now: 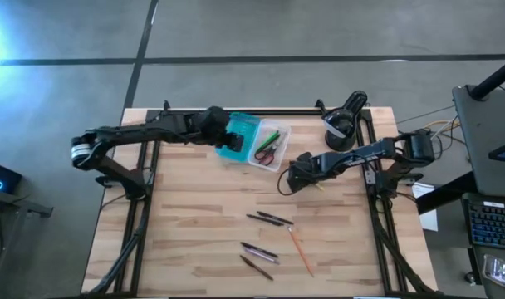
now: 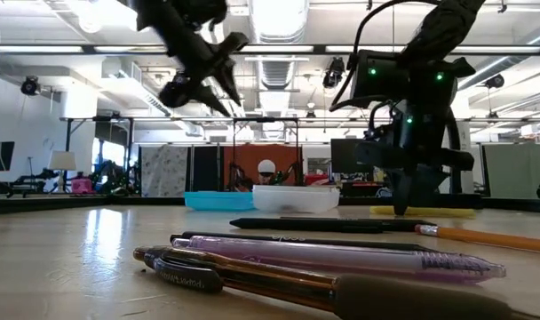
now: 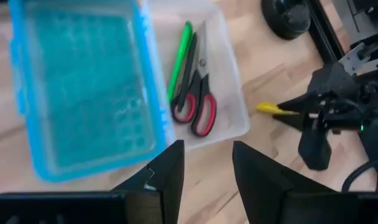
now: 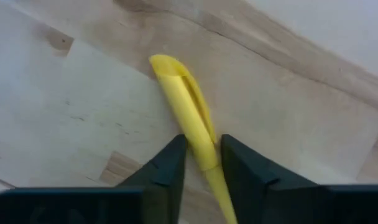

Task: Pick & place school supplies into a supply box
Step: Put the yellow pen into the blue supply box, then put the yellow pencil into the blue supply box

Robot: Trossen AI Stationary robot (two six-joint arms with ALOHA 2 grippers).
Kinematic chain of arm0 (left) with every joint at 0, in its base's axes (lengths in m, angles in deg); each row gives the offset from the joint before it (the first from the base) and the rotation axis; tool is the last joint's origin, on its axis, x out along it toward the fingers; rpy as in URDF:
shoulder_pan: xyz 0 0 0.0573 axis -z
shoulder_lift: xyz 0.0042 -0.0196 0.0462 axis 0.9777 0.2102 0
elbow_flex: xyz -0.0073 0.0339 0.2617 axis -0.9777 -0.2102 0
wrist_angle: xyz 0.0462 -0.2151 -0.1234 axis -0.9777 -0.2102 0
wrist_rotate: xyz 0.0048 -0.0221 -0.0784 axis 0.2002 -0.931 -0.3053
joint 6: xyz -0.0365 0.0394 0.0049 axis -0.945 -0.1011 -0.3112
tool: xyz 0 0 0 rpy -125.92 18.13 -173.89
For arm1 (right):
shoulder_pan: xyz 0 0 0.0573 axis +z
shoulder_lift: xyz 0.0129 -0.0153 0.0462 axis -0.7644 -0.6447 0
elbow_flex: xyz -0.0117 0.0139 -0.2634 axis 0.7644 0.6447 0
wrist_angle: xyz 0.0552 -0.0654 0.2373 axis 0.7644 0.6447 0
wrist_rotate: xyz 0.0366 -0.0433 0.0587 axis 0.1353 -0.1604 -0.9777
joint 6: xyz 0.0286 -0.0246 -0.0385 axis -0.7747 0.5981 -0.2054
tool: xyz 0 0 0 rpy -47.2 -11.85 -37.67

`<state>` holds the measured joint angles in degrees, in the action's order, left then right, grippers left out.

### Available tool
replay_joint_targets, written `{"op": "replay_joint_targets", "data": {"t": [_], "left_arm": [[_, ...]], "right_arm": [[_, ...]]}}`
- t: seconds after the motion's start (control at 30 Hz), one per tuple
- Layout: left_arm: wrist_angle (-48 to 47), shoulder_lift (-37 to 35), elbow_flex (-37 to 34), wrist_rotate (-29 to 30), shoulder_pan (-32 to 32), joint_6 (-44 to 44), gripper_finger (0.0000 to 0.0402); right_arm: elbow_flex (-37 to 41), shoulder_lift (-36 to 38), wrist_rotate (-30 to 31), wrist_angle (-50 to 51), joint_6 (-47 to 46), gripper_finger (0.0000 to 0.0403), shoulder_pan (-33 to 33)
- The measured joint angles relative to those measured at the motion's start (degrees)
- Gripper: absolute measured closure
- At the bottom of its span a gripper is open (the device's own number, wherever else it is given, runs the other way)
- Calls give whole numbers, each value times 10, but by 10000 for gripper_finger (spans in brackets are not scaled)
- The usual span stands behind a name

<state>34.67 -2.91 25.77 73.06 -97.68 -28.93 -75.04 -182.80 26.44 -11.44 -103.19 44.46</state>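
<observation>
The supply box lies open at the table's far middle: its turquoise half (image 1: pixel 238 135) (image 3: pixel 83 87) beside its clear half (image 1: pixel 271 148) (image 3: pixel 229 93). The clear half holds a green marker (image 3: pixel 178 59) and red-handled scissors (image 3: pixel 198 106). My left gripper (image 3: pixel 207 165) (image 1: pixel 226 133) is open and hovers above the box, touching nothing. My right gripper (image 4: pixel 204 155) (image 1: pixel 298 176) is down at the table, right of the box, closing on a yellow pen (image 4: pixel 189 106) (image 3: pixel 273 109). Several dark pens (image 1: pixel 269 218) (image 1: pixel 259 251) and an orange pencil (image 1: pixel 301 252) lie on the near half of the table. My right gripper has the yellow pen between its two fingers, not yet pinched, at the barrel (image 4: pixel 204 146) just behind the clip. The fingers come from above and stand across the pen. The pen lies flat on the table (image 2: pixel 421 212), its clip end sticking out past the fingertips.
A black round device (image 1: pixel 344 124) stands at the far right corner, close behind my right arm. The table frame's dark rails (image 1: pixel 149 166) run along the left and right sides. Bare wood (image 1: pixel 194 216) shows on the near left part.
</observation>
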Motion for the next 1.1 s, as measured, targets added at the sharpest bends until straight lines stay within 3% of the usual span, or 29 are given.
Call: {"op": "replay_joint_targets", "data": {"t": [0.17,0.37,0.47,0.63,0.8,0.97,1.1], "left_arm": [[0,-43,-44,5,0,-8,282],[-5,-97,-80,21,11,-9,282],[-12,-119,-96,53,17,-21,282],[-11,-150,-124,73,24,-53,282],[-5,-161,-140,87,30,-59,282],[-4,-161,-140,89,33,-64,282],[-4,-161,-138,88,35,-64,282]], "right_arm": [[-1,5,-8,0,43,377,-5],[-30,55,-47,-52,10,382,-8],[-55,111,-29,-86,-36,384,-17],[-91,137,0,-141,-63,388,-56],[-118,42,-13,-203,-73,378,-104],[-166,-57,-12,-223,-120,323,-124],[-205,-100,-8,-200,-94,279,-125]]}}
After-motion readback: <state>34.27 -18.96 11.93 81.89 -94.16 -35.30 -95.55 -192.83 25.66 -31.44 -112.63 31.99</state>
